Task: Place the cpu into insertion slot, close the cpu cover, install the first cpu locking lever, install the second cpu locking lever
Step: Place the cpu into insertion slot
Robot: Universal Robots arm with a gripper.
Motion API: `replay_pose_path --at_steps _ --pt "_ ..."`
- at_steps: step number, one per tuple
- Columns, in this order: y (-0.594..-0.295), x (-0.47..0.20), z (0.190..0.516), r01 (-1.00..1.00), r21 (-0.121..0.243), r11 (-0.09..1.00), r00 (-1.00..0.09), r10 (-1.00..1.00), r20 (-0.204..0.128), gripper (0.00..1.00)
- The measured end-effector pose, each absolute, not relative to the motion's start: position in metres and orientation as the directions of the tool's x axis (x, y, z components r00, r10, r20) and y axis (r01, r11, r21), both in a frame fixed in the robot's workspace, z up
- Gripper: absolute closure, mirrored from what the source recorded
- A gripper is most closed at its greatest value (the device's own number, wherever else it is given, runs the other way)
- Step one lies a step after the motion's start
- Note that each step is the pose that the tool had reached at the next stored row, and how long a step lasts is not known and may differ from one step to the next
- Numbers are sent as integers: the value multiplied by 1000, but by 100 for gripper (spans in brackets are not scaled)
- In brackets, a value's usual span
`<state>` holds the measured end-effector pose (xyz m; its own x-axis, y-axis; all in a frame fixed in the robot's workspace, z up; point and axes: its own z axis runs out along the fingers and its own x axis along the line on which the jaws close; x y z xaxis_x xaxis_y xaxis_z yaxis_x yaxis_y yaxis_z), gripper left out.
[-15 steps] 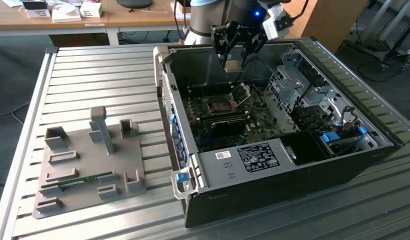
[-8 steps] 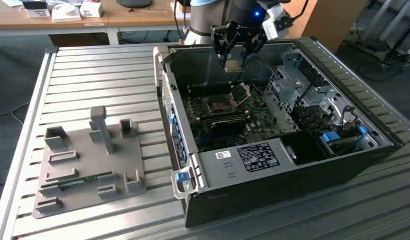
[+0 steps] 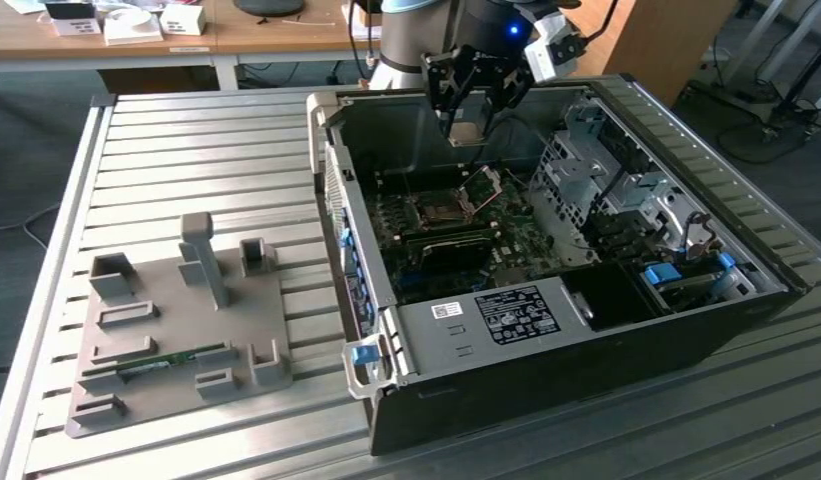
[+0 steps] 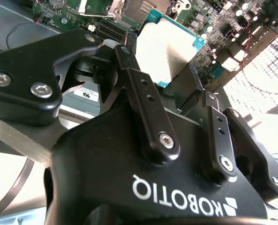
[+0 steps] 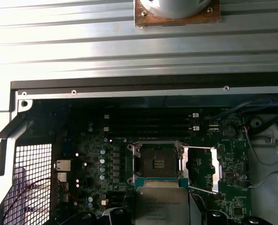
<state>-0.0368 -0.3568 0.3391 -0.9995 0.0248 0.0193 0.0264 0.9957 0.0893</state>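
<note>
My gripper [image 3: 466,118] hangs over the back part of the open computer case [image 3: 544,360], shut on the cpu [image 3: 464,132]. The second wrist view has the cpu [image 4: 169,47] as a pale square with a teal edge, clamped between the black fingers [image 4: 129,65]. Below it on the green motherboard lies the insertion slot [image 3: 433,210], its dark centre bare. The slot [image 5: 157,161] sits just beyond the held cpu [image 5: 162,206] in the first wrist view. The cpu cover [image 3: 484,188] stands tilted up at the slot's side toward the exterior view's right. Thin wire levers [image 5: 202,149] stand swung out beside the slot.
The case walls [image 3: 333,170] rise around the motherboard, with a drive cage [image 3: 610,170] and cables at the exterior view's right. A grey fixture plate [image 3: 183,320] holding a green memory stick [image 3: 157,363] lies on the slatted metal table [image 3: 183,160]. A wooden desk [image 3: 223,35] stands behind.
</note>
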Motion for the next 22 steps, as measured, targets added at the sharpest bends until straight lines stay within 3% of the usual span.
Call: replay_pose_path --at_steps 22 --pt "-357 -37 335 26 89 996 -1000 25 19 46"
